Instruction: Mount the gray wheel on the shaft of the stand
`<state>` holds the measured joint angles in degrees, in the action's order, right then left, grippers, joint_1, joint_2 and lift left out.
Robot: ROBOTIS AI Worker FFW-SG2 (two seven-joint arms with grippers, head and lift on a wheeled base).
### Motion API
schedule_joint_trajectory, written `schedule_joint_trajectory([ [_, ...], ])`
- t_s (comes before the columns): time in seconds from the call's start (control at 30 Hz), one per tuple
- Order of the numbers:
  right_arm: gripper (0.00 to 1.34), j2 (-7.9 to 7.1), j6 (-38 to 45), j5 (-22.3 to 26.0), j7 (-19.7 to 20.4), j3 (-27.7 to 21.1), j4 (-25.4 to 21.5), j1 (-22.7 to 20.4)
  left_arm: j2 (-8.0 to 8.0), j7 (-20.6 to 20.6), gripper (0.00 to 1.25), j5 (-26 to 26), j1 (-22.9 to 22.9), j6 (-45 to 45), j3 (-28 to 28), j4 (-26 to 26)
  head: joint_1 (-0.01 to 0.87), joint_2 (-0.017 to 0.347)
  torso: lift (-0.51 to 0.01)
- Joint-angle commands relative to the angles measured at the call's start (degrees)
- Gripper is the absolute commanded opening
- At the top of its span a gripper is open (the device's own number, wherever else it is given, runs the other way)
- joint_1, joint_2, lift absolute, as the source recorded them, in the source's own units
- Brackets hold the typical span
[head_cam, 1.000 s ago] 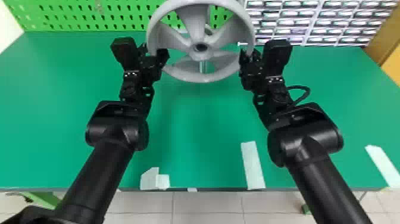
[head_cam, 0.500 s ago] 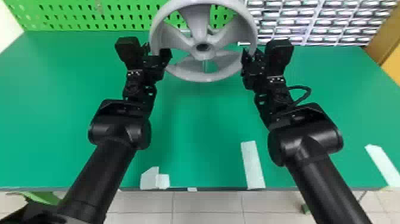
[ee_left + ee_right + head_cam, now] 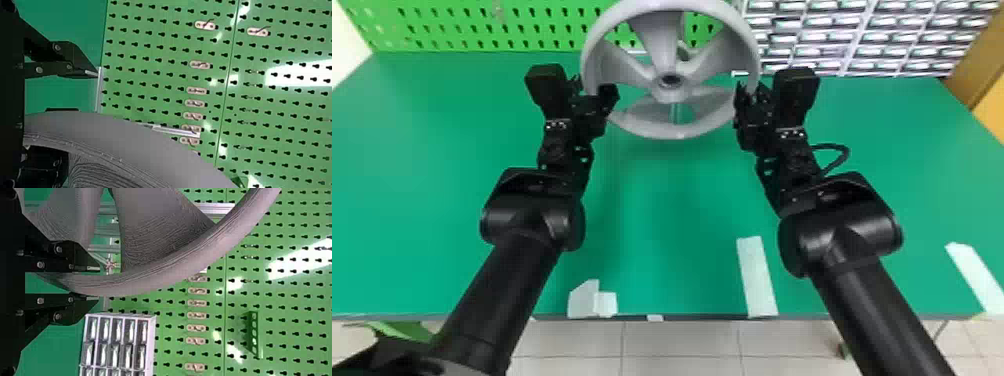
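Both arms in from the near side, running forward over the desk (image 3: 677, 225) and leaning in toward each other. Left arm (image 3: 497, 295) slants from the near left, right arm (image 3: 877, 310) from the near right; big rounded joints short of mid-desk, wrists reaching on toward the far edge, one at each side of the wheel.

Gray wheel (image 3: 672, 131): raised near the middle of the desk's far edge, in front of the green pegboard (image 3: 447, 25), tilted, hub and spokes facing the head camera. Rim between the two grippers. A metal shaft (image 3: 676, 114) shows below the hub, in a gap between spokes; cannot tell whether it enters the hub.

Left gripper (image 3: 593, 90): spread wide, rim lying between its fingers (image 3: 78, 60), a gap on one side. Right gripper (image 3: 749, 93): closed onto the rim, a finger to each side; in its wrist view the right gripper (image 3: 94, 283) has the rim filling the space between.

Containers: drawer cabinet (image 3: 857, 37) by the far edge, toward the far right corner. Rows of small clear-fronted drawers in a pale frame; contents too small to make out.

White tape (image 3: 757, 277) at the near edge, right of middle. More pale pieces (image 3: 592, 300) on that edge, left of middle, and a strip (image 3: 974, 277) by the near right corner.
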<state>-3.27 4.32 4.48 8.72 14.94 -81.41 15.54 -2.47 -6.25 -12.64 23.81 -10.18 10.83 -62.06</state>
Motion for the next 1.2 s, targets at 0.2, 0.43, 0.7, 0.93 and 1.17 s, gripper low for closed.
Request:
schedule_joint_trajectory([
  [0.2,0.17,0.02,-0.5,0.1,4.6,0.4,0.7,0.6,0.10,-3.7,0.42,0.2,0.7,-0.5,0.0,0.6,0.865,0.052,-0.101],
  [0.43,0.17,0.02,-0.5,0.1,4.6,0.1,1.2,1.2,0.10,-3.7,0.42,0.2,1.4,-0.5,0.2,1.7,0.865,0.052,-0.101],
  [0.7,0.17,0.02,-0.5,0.1,4.6,0.0,1.7,1.3,0.10,-3.7,0.42,0.0,1.6,-0.9,0.4,2.3,0.865,0.052,-0.101],
  [0.93,0.17,-0.07,-0.5,0.1,4.6,0.0,1.7,1.3,0.10,-3.7,0.42,-0.2,1.7,-0.6,0.4,2.6,0.865,0.052,-0.101],
  [1.17,0.17,-0.07,0.2,0.2,4.6,-0.1,1.9,1.4,0.10,-3.6,0.42,-0.4,1.7,0.0,0.2,2.6,0.865,0.052,-0.101],
])
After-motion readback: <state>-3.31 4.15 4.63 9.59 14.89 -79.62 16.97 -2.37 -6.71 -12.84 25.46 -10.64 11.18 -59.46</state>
